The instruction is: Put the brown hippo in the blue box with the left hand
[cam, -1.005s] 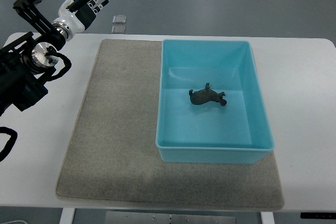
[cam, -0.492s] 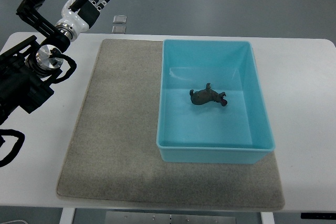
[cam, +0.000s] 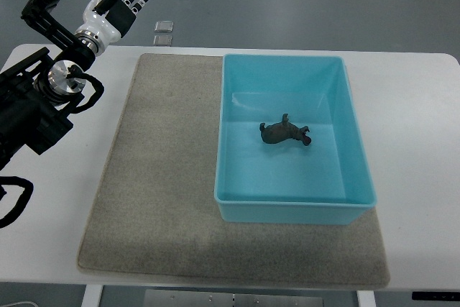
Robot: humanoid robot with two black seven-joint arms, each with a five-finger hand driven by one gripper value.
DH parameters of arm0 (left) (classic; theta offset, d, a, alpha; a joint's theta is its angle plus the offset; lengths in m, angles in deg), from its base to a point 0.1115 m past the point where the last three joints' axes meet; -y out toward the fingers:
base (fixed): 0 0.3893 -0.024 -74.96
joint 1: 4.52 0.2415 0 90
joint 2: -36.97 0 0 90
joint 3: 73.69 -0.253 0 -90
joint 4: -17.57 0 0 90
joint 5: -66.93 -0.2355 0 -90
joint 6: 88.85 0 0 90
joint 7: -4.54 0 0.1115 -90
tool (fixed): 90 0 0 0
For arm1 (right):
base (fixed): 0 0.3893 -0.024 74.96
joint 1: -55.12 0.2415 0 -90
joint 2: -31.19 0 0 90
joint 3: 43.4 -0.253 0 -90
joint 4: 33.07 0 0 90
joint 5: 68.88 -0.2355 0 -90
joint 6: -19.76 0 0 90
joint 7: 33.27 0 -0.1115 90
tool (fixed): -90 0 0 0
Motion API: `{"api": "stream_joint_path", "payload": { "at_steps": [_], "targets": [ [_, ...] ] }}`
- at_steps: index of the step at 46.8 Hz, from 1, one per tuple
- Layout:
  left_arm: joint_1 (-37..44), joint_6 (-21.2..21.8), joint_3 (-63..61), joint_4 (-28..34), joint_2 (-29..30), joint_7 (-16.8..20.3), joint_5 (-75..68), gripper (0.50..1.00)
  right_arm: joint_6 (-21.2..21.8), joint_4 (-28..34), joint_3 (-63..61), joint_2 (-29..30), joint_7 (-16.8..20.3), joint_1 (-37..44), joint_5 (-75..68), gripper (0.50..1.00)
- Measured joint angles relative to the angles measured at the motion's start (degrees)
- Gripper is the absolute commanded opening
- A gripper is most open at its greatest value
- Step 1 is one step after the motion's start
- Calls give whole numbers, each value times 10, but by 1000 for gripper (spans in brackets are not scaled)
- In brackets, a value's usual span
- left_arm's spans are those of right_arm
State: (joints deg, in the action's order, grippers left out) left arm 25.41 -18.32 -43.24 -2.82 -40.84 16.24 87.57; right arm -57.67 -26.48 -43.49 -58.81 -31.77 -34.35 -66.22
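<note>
Small brown toy hippo [cam: 284, 134]: lying on its side, apparently legs up, on the floor of the open rectangular blue plastic box [cam: 352, 141], near centre. Box: on a grey felt mat [cam: 158, 177] over a white table [cam: 417, 120]. Left hand [cam: 115, 5]: white-and-black, fingers spread, empty, past the table's far-left corner, well apart from the box.
</note>
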Motion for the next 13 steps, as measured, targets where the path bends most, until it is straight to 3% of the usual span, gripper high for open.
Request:
{"api": "stream_joint_path", "payload": {
  "at_steps": [3, 8, 13],
  "targets": [
    [0, 0, 0, 0, 1, 0, 0, 994, 0, 8, 0, 0, 0, 0, 0, 936],
    [1, 0, 0, 0, 4, 0, 0, 994, 6, 85, 2, 0, -1, 0, 5, 936],
    [3, 0, 0, 0, 5, 0, 0, 994, 3, 95, 3, 0, 0, 1, 7, 936]
  ]
}}
